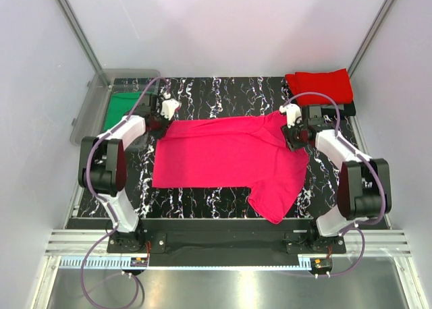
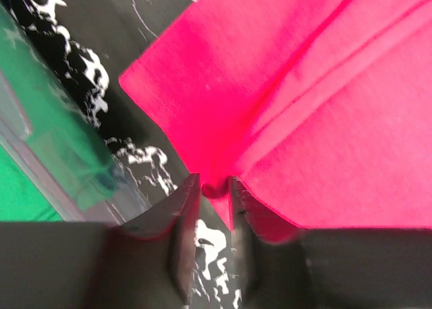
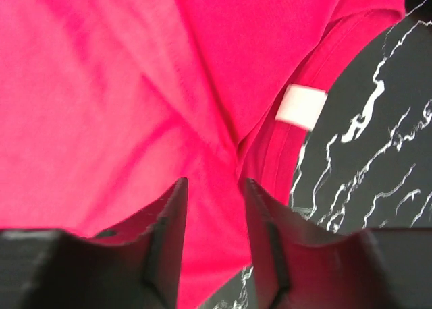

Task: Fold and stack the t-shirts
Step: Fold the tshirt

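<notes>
Left arm [image 1: 111, 167] and right arm [image 1: 358, 181] reach from the near edge over the table [image 1: 223, 90], where we see the magenta-pink t-shirt [image 1: 229, 154] spread flat, the left gripper [image 1: 164, 123] at its far left corner and the right gripper [image 1: 295, 139] at its collar. The red t-shirt [image 1: 320, 86] sits folded at the far right, the green t-shirt [image 1: 120, 110] in the clear bin [image 1: 84, 120]. At the left wrist, jaws stand narrowly parted, a small tuck of pink hem between their tips. At the right wrist, jaws stand apart over the cloth beside the white neck label [image 3: 302, 105], clasping nothing.

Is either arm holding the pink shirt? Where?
Right gripper: open, nothing held. Left gripper: a fold at the edge of the magenta t-shirt sits between its jaws; whether gripped cannot be told.
</notes>
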### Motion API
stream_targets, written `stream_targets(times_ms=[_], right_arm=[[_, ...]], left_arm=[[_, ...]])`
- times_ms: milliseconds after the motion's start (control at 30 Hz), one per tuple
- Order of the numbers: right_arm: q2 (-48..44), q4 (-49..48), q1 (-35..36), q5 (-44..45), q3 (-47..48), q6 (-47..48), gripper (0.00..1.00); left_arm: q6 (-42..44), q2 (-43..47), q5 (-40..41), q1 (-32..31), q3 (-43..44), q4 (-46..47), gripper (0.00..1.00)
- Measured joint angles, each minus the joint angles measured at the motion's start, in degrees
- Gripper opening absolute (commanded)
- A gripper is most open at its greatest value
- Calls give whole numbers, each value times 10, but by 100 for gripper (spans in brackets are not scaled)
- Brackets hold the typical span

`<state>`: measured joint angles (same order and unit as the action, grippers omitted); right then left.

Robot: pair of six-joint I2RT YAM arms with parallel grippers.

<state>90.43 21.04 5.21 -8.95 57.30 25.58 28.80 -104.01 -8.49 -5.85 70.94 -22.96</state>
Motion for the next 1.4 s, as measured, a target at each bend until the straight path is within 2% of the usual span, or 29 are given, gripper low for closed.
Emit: stream_targets(times_ms=[67, 100, 133, 200, 300, 333, 400, 467, 533, 700, 833, 1233, 1300, 1333, 1400], right_arm=[[-21, 23, 0, -7, 3, -4, 49], [-32, 33, 0, -10, 8, -6, 50], [-41, 42, 0, -14, 17, -6, 50], [-47, 49, 0, -26, 46, -5, 49], [-23, 55, 0, -60, 99, 3, 48], [-3, 61, 0, -79, 122, 7, 48], [48, 89, 1, -123, 175, 18, 48], [110, 114, 2, -160, 231, 28, 48], [169, 142, 3, -186, 277, 38, 50], [289, 211, 5, -223, 378, 61, 51], [349, 235, 5, -234, 441, 71, 52], [423, 282, 12, -257, 521, 79, 51], [428, 287, 14, -262, 522, 81, 48], [432, 291, 15, -263, 523, 82, 40], [438, 297, 17, -267, 527, 85, 30]], left_arm=[[-1, 18, 0, 0, -4, -12, 43], [-1, 31, -1, 0, -5, -18, 48], [-1, 45, -2, 0, -5, -19, 58], [-5, 73, -7, 1, -2, -22, 59], [-17, 86, -21, 1, 30, -36, 59], [-24, 80, -24, 1, 45, -40, 55], [-36, 59, -34, 1, 76, -54, 52], [-49, 28, -47, 2, 108, -62, 44], [-59, -2, -56, 2, 126, -71, 42], [-70, -48, -59, 0, 135, -91, 42], [-73, -60, -59, -1, 135, -104, 42], [-74, -60, -57, -3, 134, -104, 43], [-74, -60, -56, -3, 132, -104, 43], [-74, -60, -56, -4, 131, -104, 43], [-73, -60, -56, -6, 129, -105, 43]])
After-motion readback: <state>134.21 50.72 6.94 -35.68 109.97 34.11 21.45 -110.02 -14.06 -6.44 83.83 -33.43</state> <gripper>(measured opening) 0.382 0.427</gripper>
